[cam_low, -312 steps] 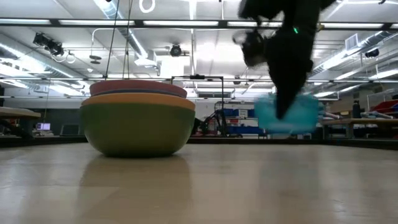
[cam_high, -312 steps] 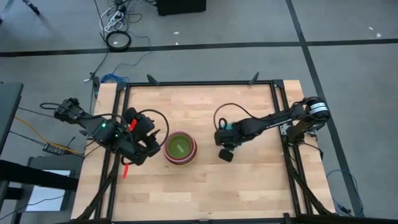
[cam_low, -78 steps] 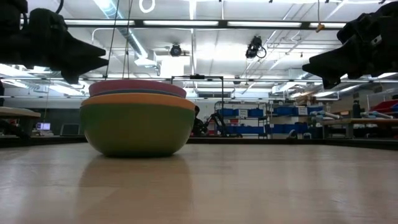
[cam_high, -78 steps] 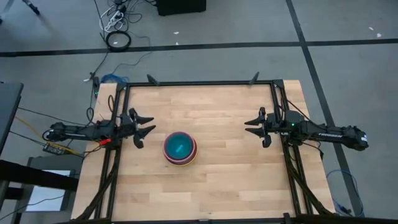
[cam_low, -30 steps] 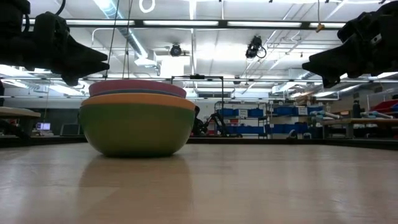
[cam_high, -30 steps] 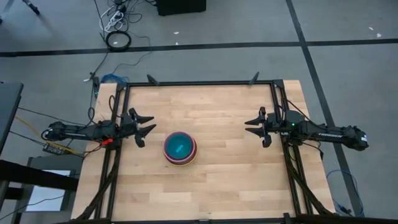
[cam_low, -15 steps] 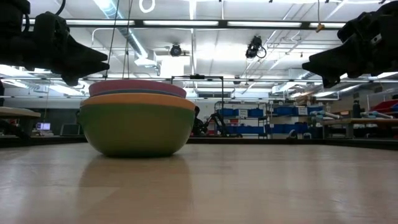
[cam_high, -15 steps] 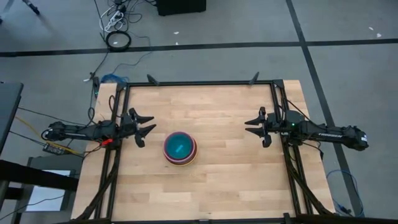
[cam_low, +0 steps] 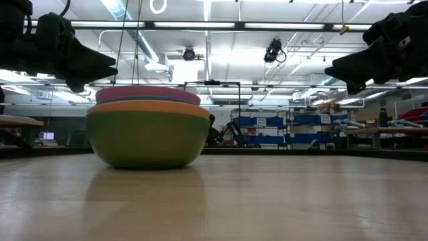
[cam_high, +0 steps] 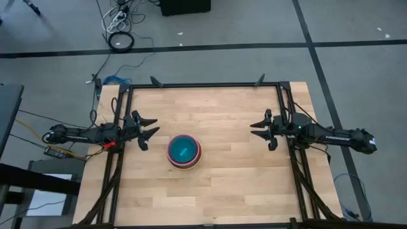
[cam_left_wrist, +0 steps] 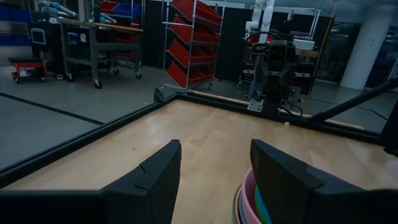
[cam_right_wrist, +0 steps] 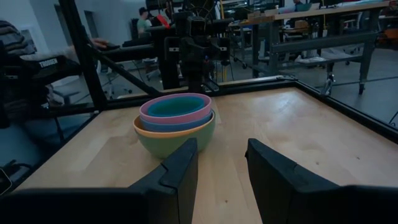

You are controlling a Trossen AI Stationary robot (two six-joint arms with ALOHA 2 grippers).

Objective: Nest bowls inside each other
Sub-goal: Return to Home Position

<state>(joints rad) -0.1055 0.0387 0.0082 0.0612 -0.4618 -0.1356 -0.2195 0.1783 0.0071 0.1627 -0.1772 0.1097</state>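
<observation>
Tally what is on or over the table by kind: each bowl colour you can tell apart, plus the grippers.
Dark green bowl: 1
Orange bowl: 1
Blue bowl: 1
Pink bowl: 1
Teal bowl: 1
Open grippers (left gripper, right gripper): 2
Total: 7, counting only bowls whose colour shows.

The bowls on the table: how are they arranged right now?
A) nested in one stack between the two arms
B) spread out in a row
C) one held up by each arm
A: the high view shows a single stack of bowls, teal innermost, while the left gripper and right gripper hang open and empty at the sides of the table.
</observation>
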